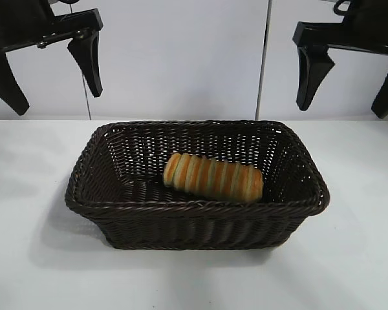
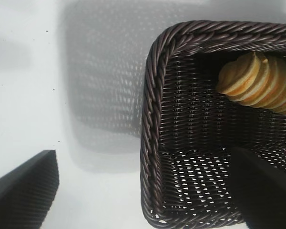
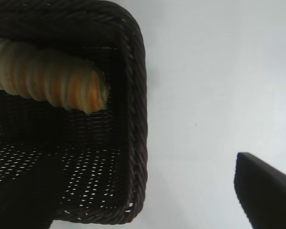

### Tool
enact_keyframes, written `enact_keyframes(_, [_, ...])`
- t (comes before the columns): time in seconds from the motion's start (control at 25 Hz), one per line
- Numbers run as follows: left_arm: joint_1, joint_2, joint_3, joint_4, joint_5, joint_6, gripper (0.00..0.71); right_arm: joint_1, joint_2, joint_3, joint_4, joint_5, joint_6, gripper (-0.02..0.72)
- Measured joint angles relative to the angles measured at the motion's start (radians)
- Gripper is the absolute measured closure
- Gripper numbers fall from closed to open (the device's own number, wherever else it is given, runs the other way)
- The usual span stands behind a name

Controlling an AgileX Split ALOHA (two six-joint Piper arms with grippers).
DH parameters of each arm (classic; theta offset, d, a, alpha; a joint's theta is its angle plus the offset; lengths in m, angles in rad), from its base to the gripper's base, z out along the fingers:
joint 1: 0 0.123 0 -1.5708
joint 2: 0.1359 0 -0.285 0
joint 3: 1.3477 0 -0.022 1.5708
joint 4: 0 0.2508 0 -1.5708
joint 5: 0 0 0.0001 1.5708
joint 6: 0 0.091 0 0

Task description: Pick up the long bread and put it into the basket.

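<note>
The long bread [image 1: 213, 178], pale yellow with orange-brown stripes, lies on the floor of the dark brown wicker basket [image 1: 197, 208], slightly right of its middle. Both grippers hang high above the table, empty. My left gripper [image 1: 58, 102] is open above the basket's left end, and my right gripper [image 1: 343, 110] is open above its right end. The left wrist view looks down on the basket corner [image 2: 150, 95] and one end of the bread [image 2: 262, 83] between the spread fingers of the left gripper [image 2: 144, 157]. The right wrist view shows the other bread end [image 3: 47, 78], the rim [image 3: 138, 71] and the right gripper [image 3: 138, 162].
The basket stands on a white table [image 1: 39, 258] with bare surface on every side. A pale wall [image 1: 181, 58] rises behind the table's far edge.
</note>
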Motion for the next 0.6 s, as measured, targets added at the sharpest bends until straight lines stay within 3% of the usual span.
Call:
enact_keyframes(0.32, [0.000, 0.000, 0.000, 0.000, 0.000, 0.000, 0.016, 0.000, 0.000, 0.000, 0.074, -0.022, 0.001, 0.008])
enact_keyframes(0.6, [0.000, 0.000, 0.000, 0.000, 0.000, 0.000, 0.016, 0.029, 0.000, 0.000, 0.084, -0.050, 0.001, 0.008])
